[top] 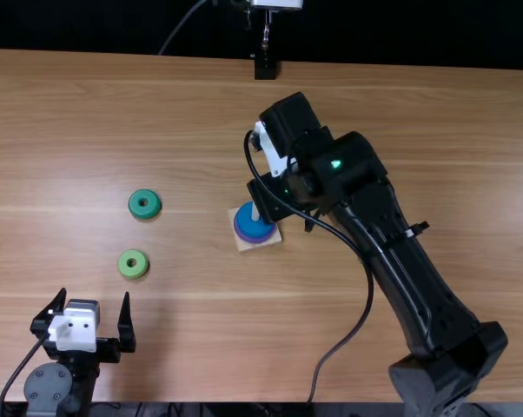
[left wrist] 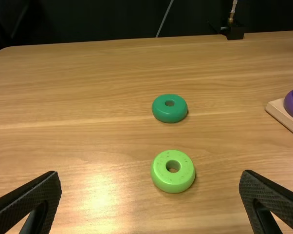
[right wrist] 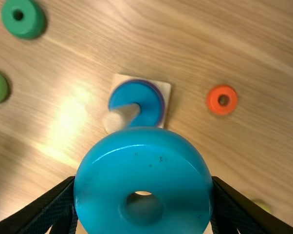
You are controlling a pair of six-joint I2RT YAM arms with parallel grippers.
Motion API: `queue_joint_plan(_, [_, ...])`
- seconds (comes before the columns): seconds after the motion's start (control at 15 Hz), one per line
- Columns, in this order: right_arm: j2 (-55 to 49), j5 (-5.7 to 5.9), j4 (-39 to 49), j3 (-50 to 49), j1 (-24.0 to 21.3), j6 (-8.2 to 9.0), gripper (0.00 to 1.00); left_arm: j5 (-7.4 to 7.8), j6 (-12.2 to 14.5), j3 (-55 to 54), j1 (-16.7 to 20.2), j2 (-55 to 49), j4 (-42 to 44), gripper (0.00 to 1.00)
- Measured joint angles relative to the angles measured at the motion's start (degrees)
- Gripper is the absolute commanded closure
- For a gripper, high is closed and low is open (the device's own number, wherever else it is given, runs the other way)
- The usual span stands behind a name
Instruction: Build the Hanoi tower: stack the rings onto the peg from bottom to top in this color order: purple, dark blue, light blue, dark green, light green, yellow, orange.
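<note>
Near the pale wooden peg (top: 255, 212): one glossy, round light-blue ring (right wrist: 143, 170), clasped in the right gripper (top: 274, 193). Also: left gripper (top: 95, 293), empty, opened wide (one dark green ring (top: 144, 213) lies beyond).

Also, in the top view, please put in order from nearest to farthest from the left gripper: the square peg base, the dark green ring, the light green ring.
1. Light green ring, ahead and slightly right of the left gripper.
2. Dark green ring, beyond the first ring.
3. Square peg base, well over to the right.
</note>
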Motion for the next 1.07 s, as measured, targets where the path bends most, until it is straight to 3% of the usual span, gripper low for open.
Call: queue_joint_plan(1.07, [6.6, 0.00, -0.1, 6.7, 1.2, 0.70, 0.97, -0.02, 0.0, 0.0, 0.0, 0.0, 0.0, 0.00])
